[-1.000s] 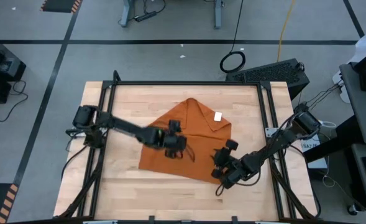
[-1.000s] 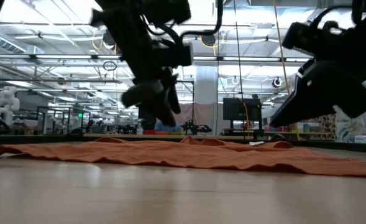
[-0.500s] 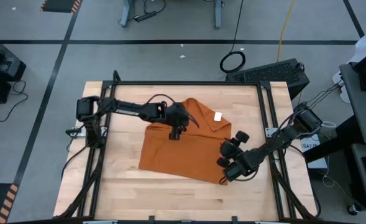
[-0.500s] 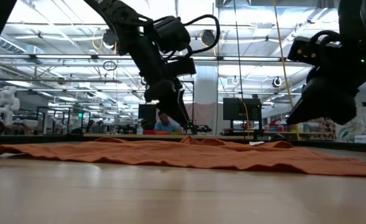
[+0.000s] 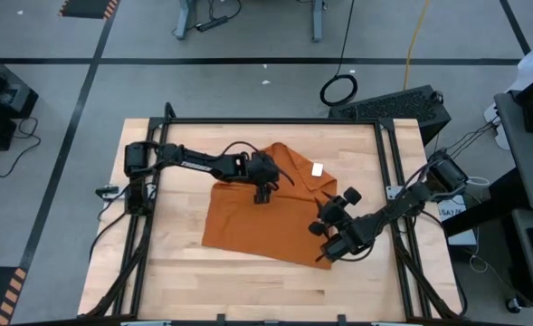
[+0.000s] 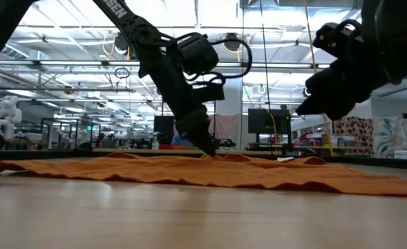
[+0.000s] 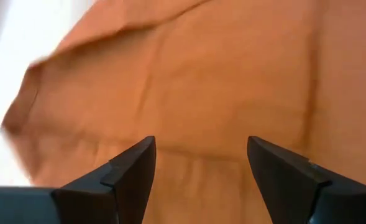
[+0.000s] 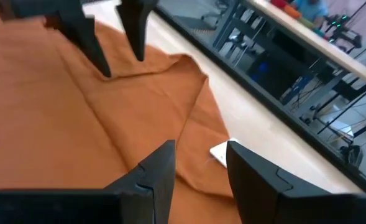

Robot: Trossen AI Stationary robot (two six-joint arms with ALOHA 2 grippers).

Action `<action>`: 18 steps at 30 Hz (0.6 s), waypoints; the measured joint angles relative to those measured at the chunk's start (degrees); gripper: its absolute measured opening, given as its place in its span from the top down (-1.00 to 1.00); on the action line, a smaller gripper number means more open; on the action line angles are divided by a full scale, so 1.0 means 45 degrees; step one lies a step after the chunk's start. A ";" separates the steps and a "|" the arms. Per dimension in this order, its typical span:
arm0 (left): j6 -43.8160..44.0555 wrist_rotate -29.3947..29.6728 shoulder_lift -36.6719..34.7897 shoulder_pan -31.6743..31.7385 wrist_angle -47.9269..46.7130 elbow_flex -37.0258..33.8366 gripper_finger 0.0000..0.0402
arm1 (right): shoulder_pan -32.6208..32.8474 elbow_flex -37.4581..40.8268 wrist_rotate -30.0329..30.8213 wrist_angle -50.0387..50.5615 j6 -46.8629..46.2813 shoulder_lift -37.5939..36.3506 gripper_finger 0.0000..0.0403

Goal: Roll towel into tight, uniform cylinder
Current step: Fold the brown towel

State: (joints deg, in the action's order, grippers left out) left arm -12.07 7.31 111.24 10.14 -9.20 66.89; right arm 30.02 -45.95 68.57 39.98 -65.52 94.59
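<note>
Both grippers over the towel

My left gripper hangs spread wide, empty, tips at the cloth; my right gripper hovers half-parted, holding nothing.

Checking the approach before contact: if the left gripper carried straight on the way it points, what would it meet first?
Most likely the towel: the open left gripper points down at its orange fabric, with nothing between.

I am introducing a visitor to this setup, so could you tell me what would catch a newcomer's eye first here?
The rust-orange towel spread flat in the middle of the wooden table stands out first, with a small white tag near its far right corner. Next is the left pincer, open, tips down at the towel's far part, while the right pincer hovers over the towel's right edge.
</note>
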 joint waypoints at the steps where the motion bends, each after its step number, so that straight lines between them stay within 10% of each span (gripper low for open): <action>1: 0.0137 0.0289 0.0003 0.0050 -0.0120 -0.0003 -0.29 | -0.0045 0.0000 0.0116 -0.0049 0.0000 0.0009 0.33; 18: 0.0231 -0.0909 0.0127 0.0213 -0.0169 -0.0010 -0.27 | -0.1599 0.0000 0.0529 -0.0035 0.0812 0.0058 0.33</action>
State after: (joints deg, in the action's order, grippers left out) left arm -11.04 3.22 111.81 11.10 -9.96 66.85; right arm 22.82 -45.95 70.95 39.82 -61.86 94.85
